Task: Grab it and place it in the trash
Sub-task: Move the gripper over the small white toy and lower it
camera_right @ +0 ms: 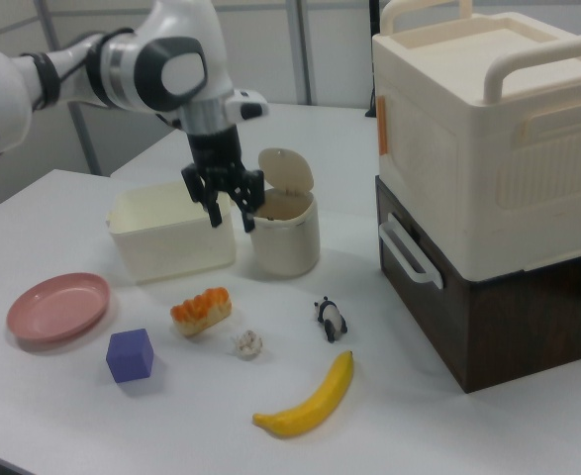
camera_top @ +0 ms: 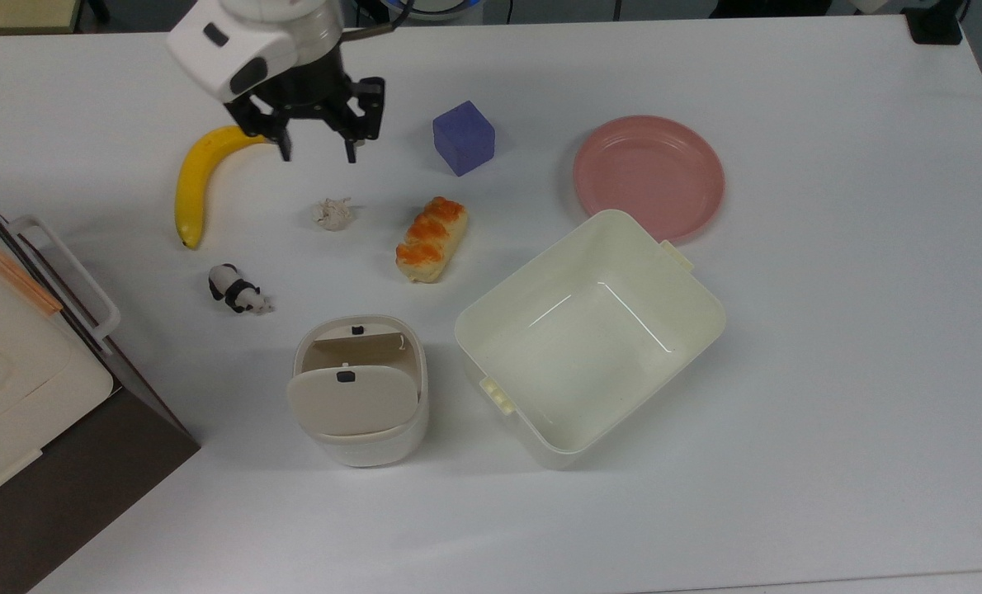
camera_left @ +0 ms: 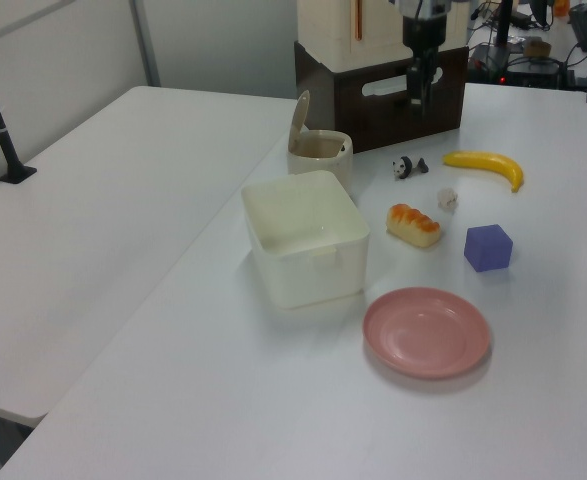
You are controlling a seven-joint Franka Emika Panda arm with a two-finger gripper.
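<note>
Gripper (camera_top: 316, 157) hung with fingers spread, empty, above the table (camera_top: 829, 330) near the banana (camera_top: 198, 177). Paper wad (camera_top: 332, 213) lay between panda (camera_top: 235, 290) and bread (camera_top: 431, 238), trash bin (camera_top: 357, 392) well apart. Risk: tiny wad could slip out if the descent was off-centre.

we see yellow banana (camera_top: 194, 180) | purple cube (camera_top: 463, 137) | pink plate (camera_top: 649, 177) | black-and-white panda (camera_top: 236, 290) | white paper wad (camera_top: 332, 213) | orange-glazed bread (camera_top: 430, 239)
</note>
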